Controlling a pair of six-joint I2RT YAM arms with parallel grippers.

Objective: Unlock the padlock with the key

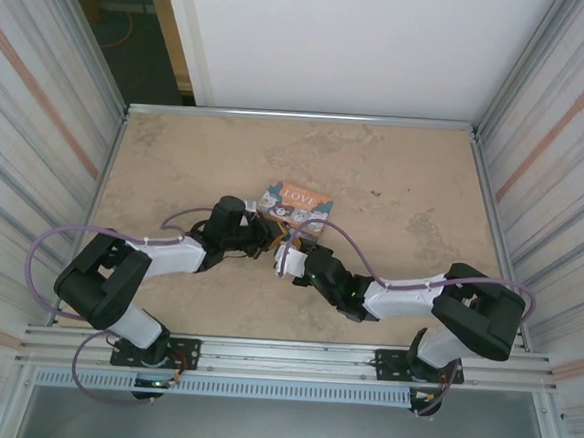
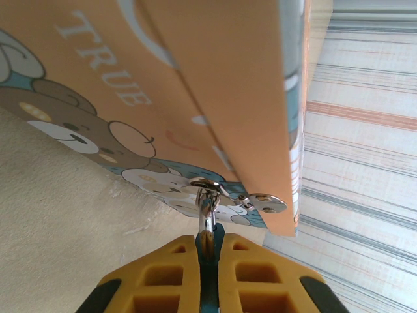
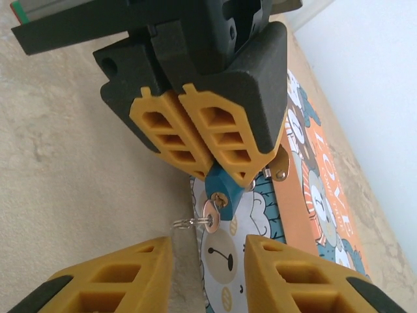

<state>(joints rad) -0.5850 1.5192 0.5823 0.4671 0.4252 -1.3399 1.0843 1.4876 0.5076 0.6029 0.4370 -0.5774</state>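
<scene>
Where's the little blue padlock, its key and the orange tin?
padlock [image 3: 218, 186]: right wrist view, on its blue body.
key [image 3: 210, 216]: right wrist view, on its round coppery head.
orange tin [image 2: 221, 65]: left wrist view, on its plain orange face.

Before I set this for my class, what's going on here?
The left gripper has its fingers shut on the small blue padlock, hooked through the orange tin's clasp. A key sits in its keyhole. The right gripper has its fingers apart either side of the key, not yet gripping it.
</scene>
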